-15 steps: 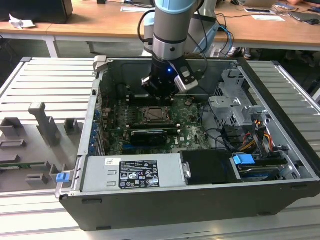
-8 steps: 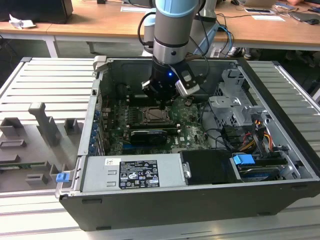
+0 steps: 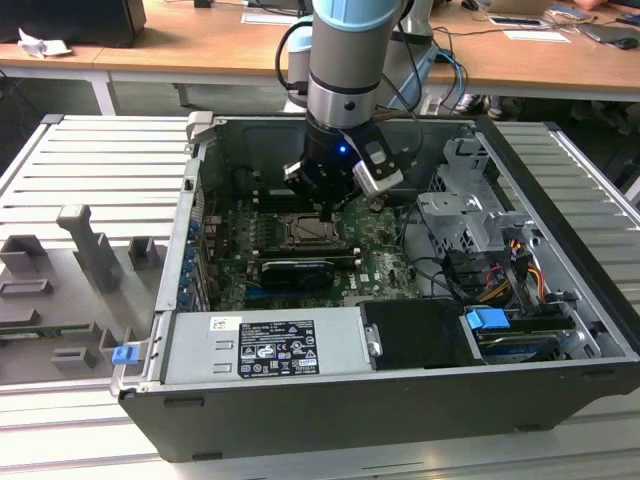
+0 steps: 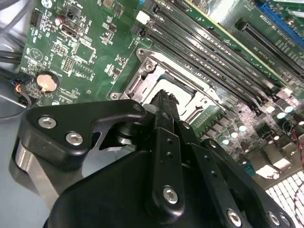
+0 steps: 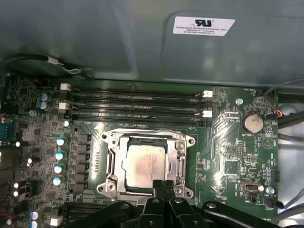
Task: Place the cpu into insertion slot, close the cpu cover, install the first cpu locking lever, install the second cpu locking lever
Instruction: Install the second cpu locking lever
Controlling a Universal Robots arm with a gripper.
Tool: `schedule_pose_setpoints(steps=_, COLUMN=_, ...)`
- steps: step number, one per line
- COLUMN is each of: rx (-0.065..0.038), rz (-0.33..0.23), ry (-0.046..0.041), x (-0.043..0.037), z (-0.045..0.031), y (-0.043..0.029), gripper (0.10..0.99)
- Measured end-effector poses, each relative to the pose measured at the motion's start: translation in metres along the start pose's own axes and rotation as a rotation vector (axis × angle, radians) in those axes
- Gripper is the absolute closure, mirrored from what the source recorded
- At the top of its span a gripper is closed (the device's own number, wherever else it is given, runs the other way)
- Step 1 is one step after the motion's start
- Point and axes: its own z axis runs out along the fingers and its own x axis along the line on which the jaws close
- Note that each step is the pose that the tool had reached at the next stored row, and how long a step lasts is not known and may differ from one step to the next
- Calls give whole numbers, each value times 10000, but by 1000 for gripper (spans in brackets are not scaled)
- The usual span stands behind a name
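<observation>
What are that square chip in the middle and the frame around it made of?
The cpu looks topped with matte, pale grey metal, faintly discoloured at its centre. The cpu cover framing it seems thin stamped steel, going by its bright silver glare. The gripper above it looks like black plastic or coated metal.

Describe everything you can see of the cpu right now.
The cpu is a small flat square chip with a pale silver-grey metal top, faintly smudged in the middle. It lies flat and level in the insertion slot on the green motherboard, and the silver cpu cover appears to lie closed, framing its top. In the first wrist view the hand sits at the chip's near edge; actual contact cannot be told.
</observation>
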Motion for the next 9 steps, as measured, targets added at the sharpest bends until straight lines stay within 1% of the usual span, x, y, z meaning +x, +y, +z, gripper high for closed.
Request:
schedule_pose_setpoints(steps=2, rx=-2, rz=-2, ry=-1, x=0, z=-11, y=-10, gripper=980)
schedule_pose_setpoints(steps=5, rx=0, rz=-1, ry=-2, x=4, z=-16, y=-50, gripper=980)
schedule_pose_setpoints(steps=9, rx=-1, rz=0, ry=-2, x=8, z=-23, y=-134, gripper=980)
